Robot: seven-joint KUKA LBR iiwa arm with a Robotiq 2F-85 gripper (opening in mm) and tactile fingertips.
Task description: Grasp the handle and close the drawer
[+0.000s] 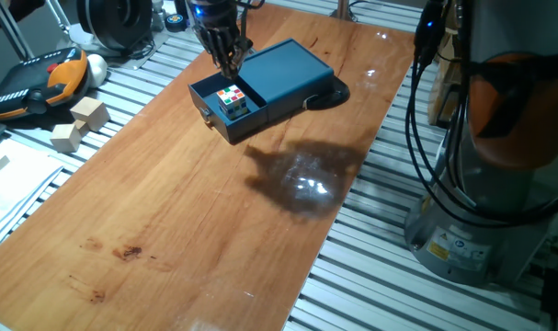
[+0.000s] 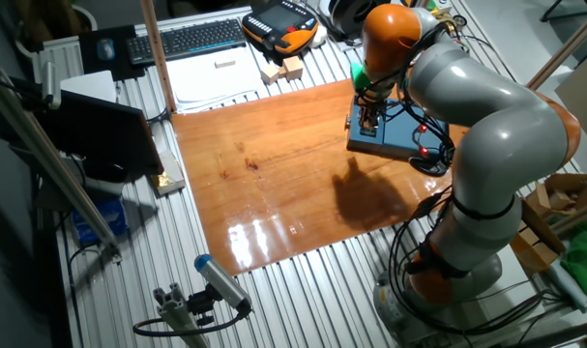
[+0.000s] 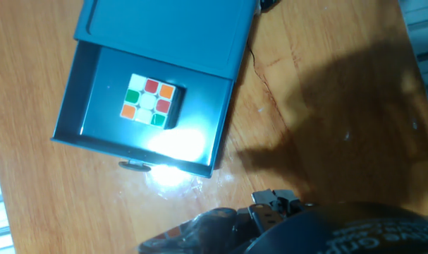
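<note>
The dark teal box (image 1: 288, 69) lies at the far end of the wooden table. Its drawer (image 1: 225, 115) is pulled out toward the near left, with a small multicoloured cube (image 1: 231, 99) inside. In the hand view the drawer (image 3: 94, 120) is open below the box (image 3: 168, 32), the cube (image 3: 149, 101) rests in it, and the handle (image 3: 135, 165) is a small knob on the front face. The handle (image 1: 205, 115) is barely visible in this fixed view. My gripper (image 1: 230, 64) hangs well above the drawer, apart from the handle. Its fingers look close together, but the gap is not clear.
Wooden blocks (image 1: 81, 124) and a teach pendant (image 1: 35, 78) lie on the slatted bench left of the table. A dark cable loop (image 1: 329, 95) sits at the right end of the box. The robot base (image 1: 499, 138) and cables (image 1: 426, 110) stand on the right. A keyboard (image 2: 187, 39) lies beyond the table.
</note>
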